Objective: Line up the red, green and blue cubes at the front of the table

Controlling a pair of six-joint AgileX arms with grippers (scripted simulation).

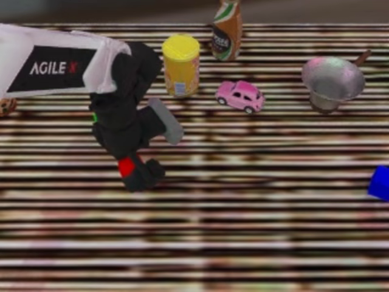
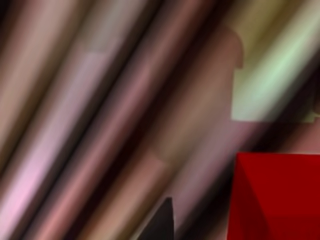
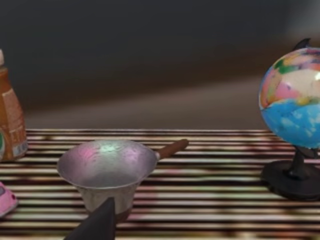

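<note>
The left end effector [image 1: 135, 170] has yet to pinch the red cube [image 1: 126, 166] left of bench [image 1: 243, 231] centre; it should lower squarely near the front edge before releasing.

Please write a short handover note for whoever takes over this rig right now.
Left gripper: low over the table's left-centre, fingers either side of the red cube; it is not yet gripped.
Right arm: out of the top view, parked off to the right; its wrist camera faces the metal pot and globe.
Blue cube: at the right edge, untouched.
Green cube: only a green sliver shows beside the left arm.
Done: nothing lined up at the front.
Left: place red, then green and blue.
</note>
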